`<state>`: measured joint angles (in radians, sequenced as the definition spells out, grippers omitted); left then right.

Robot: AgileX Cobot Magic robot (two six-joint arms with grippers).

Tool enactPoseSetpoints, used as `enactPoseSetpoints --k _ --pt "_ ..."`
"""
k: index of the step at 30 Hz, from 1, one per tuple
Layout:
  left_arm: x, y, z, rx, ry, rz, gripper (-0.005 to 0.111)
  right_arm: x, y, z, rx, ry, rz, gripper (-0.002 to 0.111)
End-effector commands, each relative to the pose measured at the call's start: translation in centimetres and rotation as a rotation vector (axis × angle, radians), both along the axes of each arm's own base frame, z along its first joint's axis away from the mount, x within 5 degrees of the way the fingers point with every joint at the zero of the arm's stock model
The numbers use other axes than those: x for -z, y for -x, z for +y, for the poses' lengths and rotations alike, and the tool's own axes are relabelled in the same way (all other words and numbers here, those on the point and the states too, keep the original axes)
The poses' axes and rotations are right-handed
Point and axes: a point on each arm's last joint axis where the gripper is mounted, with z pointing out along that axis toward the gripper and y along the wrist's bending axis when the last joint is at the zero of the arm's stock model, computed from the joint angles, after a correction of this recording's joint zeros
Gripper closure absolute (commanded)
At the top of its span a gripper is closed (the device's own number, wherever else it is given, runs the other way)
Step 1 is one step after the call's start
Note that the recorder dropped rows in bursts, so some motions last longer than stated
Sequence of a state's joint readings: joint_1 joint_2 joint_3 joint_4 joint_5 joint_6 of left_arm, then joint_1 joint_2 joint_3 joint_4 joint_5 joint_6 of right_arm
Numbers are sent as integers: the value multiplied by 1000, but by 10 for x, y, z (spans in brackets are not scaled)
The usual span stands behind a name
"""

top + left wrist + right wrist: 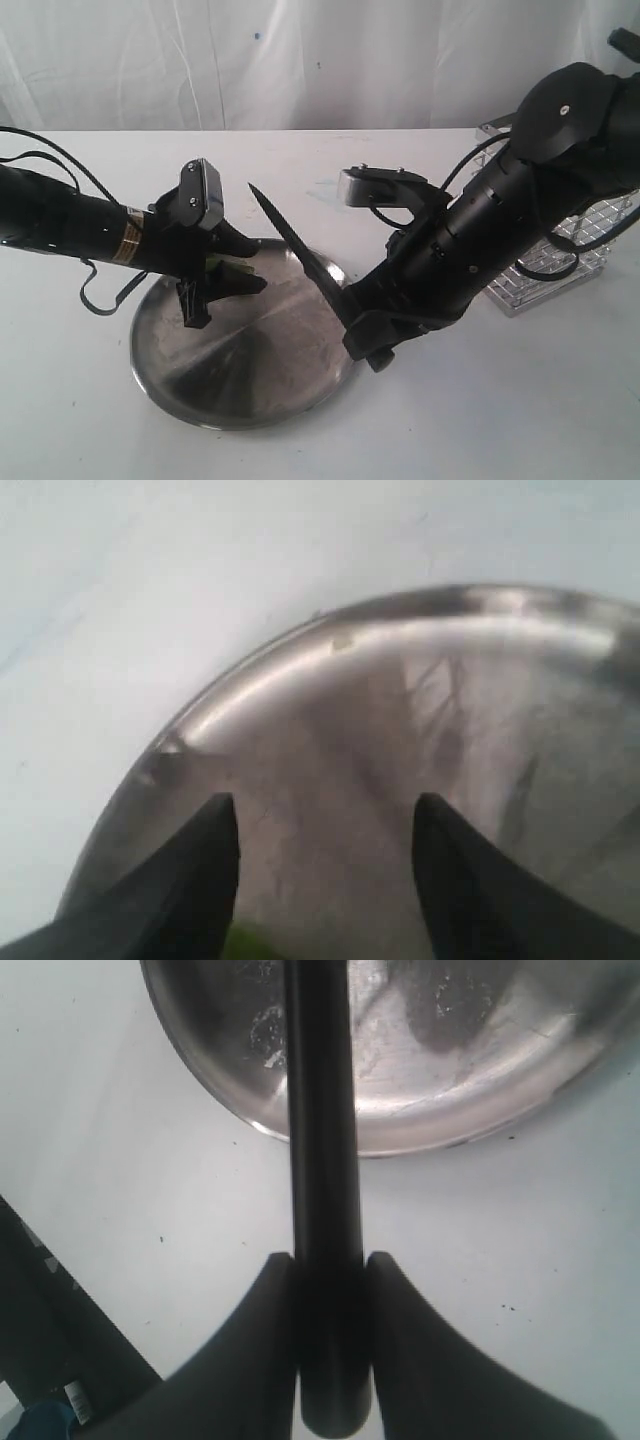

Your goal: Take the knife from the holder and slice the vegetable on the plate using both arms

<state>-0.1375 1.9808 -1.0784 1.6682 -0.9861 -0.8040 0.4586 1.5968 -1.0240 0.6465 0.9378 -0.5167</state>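
The steel plate (pixel 270 380) lies at the table's front middle. The green vegetable (pixel 234 266) rests on its far left part, mostly hidden by my left gripper (pixel 228 303). That gripper is low over the plate (pixel 400 680) and stands open (pixel 325 810), with only a sliver of the vegetable (pixel 243 946) showing near the base of one finger. My right gripper (pixel 358 328) is shut on the handle of the black knife (pixel 295 245). The blade slants up and left over the plate's right rim, its tip in the air. In the right wrist view the fingers (pixel 275 1300) clamp the knife (pixel 325 1160), with the plate (pixel 450 1110) beyond.
The chrome wire holder (pixel 575 250) stands at the right, partly behind the thick right arm. A white curtain closes the back. The left arm's cable (pixel 95 290) loops down over the table left of the plate.
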Motion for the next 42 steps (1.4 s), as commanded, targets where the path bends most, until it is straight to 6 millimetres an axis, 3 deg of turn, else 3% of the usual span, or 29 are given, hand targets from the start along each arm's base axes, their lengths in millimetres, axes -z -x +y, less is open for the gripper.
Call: enactPoseSetpoints --k 1,5,9,13,29,31,37,42 --pt "-6 3 -5 26 67 11 50 -3 0 -1 -5 -1 -34 108" --pt "2 -5 4 -71 -59 -13 50 -3 0 -2 -6 1 -34 108" --pt "10 -9 14 -98 -211 -44 41 -3 0 -2 -6 1 -34 108" --pt "10 -11 15 -115 -230 -54 34 -3 0 -2 -6 1 -34 108" --pt "6 -24 24 -243 -297 -73 34 -3 0 -2 -8 1 -31 108" --pt "6 -23 22 -221 -275 -67 38 -3 0 -2 -8 1 -31 108" --pt "17 -15 27 -241 -315 -36 66 -3 0 -2 -8 1 -31 108" --pt "21 -12 29 -256 -339 -28 68 -3 0 -1 -7 -1 -30 108"
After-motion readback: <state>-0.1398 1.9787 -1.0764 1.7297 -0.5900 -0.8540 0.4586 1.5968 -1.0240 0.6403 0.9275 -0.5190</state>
